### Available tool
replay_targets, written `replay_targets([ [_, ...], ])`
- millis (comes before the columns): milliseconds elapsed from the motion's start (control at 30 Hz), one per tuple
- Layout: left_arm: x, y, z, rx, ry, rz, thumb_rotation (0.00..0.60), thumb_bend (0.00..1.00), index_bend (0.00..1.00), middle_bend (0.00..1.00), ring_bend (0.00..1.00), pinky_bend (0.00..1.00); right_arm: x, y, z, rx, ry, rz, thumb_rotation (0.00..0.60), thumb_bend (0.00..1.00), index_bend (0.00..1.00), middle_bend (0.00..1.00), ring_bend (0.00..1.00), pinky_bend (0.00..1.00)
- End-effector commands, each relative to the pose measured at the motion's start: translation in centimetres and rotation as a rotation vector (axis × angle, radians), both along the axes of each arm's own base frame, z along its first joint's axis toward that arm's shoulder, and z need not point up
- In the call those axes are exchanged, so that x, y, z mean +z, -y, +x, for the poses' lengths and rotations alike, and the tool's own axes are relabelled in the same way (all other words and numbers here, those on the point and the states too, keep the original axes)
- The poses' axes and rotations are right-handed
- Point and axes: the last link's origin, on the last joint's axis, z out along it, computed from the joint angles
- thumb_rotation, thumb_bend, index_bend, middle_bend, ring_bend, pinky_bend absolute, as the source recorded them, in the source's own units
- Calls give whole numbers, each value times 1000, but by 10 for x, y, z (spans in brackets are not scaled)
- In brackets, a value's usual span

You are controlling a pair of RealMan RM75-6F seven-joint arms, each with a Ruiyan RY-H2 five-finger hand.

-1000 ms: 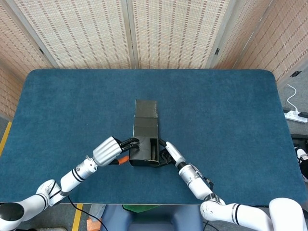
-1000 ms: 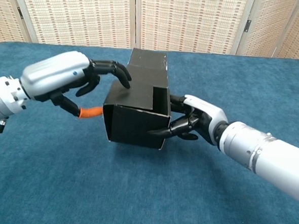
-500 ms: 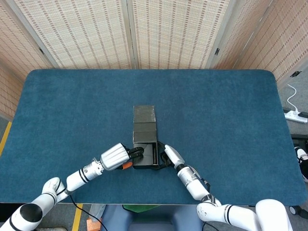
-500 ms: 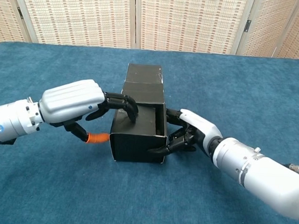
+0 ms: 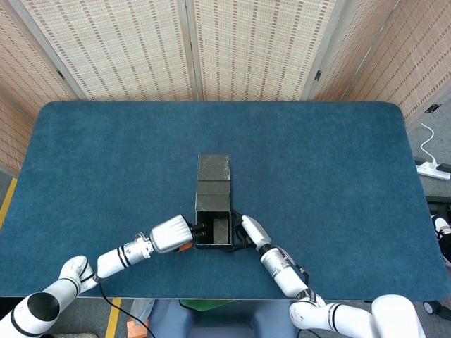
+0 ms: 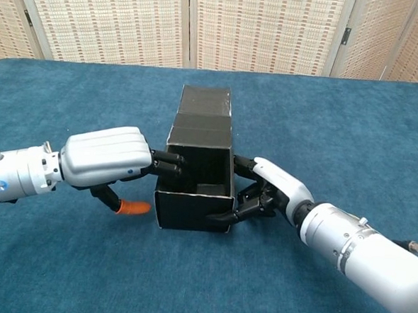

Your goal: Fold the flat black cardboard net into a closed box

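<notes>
Both views are bright and evenly lit, seemingly from overhead. Shadows are soft and faint. The box [image 6: 197, 176] interior reads nearly featureless black. Focus stays sharp, without glare.

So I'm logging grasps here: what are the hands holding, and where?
Only the right hand holds the black box: left hand at its left wall, fingers reaching inside; right hand at its right wall.

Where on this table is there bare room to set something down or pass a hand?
Free: the blue table right of the box, left of it, and behind it toward the screens. Crowded: the near edge, where the left hand and right hand flank the box.
</notes>
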Motion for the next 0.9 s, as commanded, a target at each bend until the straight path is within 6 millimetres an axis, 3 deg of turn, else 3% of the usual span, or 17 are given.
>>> replay_targets([
  [33,0,-1,2,-10,-23,2,600,357,429,382,799,918,0,-1,0,4,2,0,600,205,445,591,839,1000],
  [400,-5,-4,6,23,-75,-10,600,359,493,457,800,911,1,-7,1,30,-3,12,600,205,445,591,839,1000],
  [667,-9,-3,12,16,-76,-3,600,358,696,678,804,917,0,-11,4,37,6,19,600,205,445,591,839,1000],
  [900,-10,-2,13,4,-65,6,600,357,773,755,811,919,1,-11,5,26,20,14,600,205,445,591,838,1000],
])
